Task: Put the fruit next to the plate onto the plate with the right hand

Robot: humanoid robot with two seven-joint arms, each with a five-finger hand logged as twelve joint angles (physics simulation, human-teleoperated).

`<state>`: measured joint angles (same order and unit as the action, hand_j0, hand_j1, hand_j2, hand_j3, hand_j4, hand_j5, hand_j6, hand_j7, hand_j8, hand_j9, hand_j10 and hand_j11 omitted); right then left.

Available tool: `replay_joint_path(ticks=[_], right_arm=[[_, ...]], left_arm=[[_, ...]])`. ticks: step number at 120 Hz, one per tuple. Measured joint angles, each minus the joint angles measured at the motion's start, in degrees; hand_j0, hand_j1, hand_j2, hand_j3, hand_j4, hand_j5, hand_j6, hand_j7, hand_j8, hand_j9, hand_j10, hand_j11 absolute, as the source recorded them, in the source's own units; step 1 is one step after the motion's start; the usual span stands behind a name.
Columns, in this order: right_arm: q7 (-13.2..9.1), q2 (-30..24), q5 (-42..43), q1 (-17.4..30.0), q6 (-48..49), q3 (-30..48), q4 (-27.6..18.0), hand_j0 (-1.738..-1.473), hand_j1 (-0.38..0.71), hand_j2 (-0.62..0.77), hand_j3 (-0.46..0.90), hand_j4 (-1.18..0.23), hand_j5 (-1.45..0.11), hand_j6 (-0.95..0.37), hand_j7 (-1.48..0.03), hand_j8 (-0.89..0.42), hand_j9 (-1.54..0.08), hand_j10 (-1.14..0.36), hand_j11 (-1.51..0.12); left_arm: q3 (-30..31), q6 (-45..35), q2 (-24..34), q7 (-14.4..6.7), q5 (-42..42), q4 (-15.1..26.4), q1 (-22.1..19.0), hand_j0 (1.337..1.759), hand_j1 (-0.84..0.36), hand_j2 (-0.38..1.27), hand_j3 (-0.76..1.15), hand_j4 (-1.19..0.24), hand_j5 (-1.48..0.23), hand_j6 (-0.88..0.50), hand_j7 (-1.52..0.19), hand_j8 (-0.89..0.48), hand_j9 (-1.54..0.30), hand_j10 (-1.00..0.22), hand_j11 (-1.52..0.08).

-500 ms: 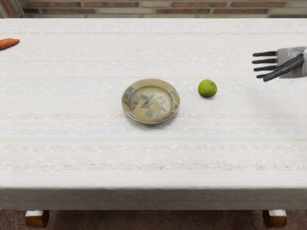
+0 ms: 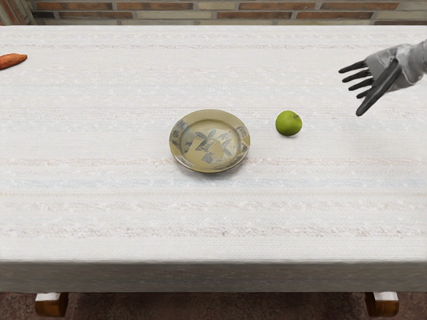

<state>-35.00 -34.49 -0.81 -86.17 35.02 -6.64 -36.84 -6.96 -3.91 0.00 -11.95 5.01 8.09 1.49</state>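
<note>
A green round fruit (image 2: 289, 123) lies on the white tablecloth just right of a tan plate (image 2: 180, 131) with a grey-blue pattern. The two do not touch. My right hand (image 2: 363, 83) comes in from the right edge, up and to the right of the fruit, well apart from it. Its dark fingers (image 2: 353, 67) are spread and hold nothing. The left arm does not show.
An orange carrot-like thing (image 2: 12, 61) lies at the far left edge of the table. A brick wall runs behind the table's far edge. The table's front edge and two wooden feet show at the bottom.
The right hand has risen a little and tilted, its fingers now pointing down-left rather than straight left. Fruit and plate have not moved.
</note>
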Motion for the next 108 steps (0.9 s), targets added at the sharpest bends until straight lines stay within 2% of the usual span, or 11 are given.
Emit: replay_joint_path(ticks=[18, 33, 44, 59, 72, 87, 108], right_arm=[[0.00, 10.98, 2.43, -9.41, -0.02, -17.92, -0.33, -1.658, -0.35, 0.00, 0.00, 0.00, 0.00, 0.00, 0.00, 0.00, 0.00, 0.00, 0.00], [0.00, 14.36, 4.25, -12.74, -0.03, -24.49, -0.98, -1.658, -0.35, 0.00, 0.00, 0.00, 0.00, 0.00, 0.00, 0.00, 0.00, 0.00, 0.00], [0.00, 15.89, 8.05, -13.75, -0.24, -27.21, -4.25, -1.658, -0.35, 0.00, 0.00, 0.00, 0.00, 0.00, 0.00, 0.00, 0.00, 0.00, 0.00], [0.00, 16.47, 13.21, -13.90, -8.97, -28.25, -9.70, -1.658, -0.35, 0.00, 0.00, 0.00, 0.00, 0.00, 0.00, 0.00, 0.00, 0.00, 0.00], [0.00, 16.76, 19.25, -12.49, -23.10, -28.45, -13.09, -1.658, -0.35, 0.00, 0.00, 0.00, 0.00, 0.00, 0.00, 0.00, 0.00, 0.00, 0.00], [0.00, 17.69, 22.72, -9.13, -32.03, -28.51, -14.68, -1.658, -0.35, 0.00, 0.00, 0.00, 0.00, 0.00, 0.00, 0.00, 0.00, 0.00, 0.00], [0.00, 18.01, 26.51, -5.85, -35.88, -28.51, -15.15, -1.658, -0.35, 0.00, 0.00, 0.00, 0.00, 0.00, 0.00, 0.00, 0.00, 0.00, 0.00]], left_arm=[[0.01, 0.00, 0.00, 0.00, -0.01, 0.00, 0.00, 1.658, 0.35, 0.00, 0.00, 0.00, 0.00, 0.00, 0.00, 0.00, 0.00, 0.00, 0.00], [0.01, 0.01, 0.00, 0.00, 0.00, 0.00, 0.00, 1.658, 0.35, 0.00, 0.00, 0.00, 0.00, 0.00, 0.00, 0.00, 0.00, 0.00, 0.00], [0.01, 0.02, 0.00, 0.00, -0.01, 0.00, 0.00, 1.658, 0.35, 0.00, 0.00, 0.00, 0.00, 0.00, 0.00, 0.00, 0.00, 0.00, 0.00], [0.01, 0.01, 0.00, 0.00, -0.01, 0.00, 0.00, 1.658, 0.35, 0.00, 0.00, 0.00, 0.00, 0.00, 0.00, 0.00, 0.00, 0.00, 0.00], [0.01, 0.01, 0.00, 0.00, -0.01, 0.00, 0.00, 1.658, 0.35, 0.00, 0.00, 0.00, 0.00, 0.00, 0.00, 0.00, 0.00, 0.00, 0.00], [0.01, 0.02, 0.00, 0.00, -0.01, 0.00, 0.00, 1.658, 0.35, 0.00, 0.00, 0.00, 0.00, 0.00, 0.00, 0.00, 0.00, 0.00, 0.00], [0.01, 0.01, 0.00, 0.00, -0.01, 0.00, 0.00, 1.658, 0.35, 0.00, 0.00, 0.00, 0.00, 0.00, 0.00, 0.00, 0.00, 0.00, 0.00]])
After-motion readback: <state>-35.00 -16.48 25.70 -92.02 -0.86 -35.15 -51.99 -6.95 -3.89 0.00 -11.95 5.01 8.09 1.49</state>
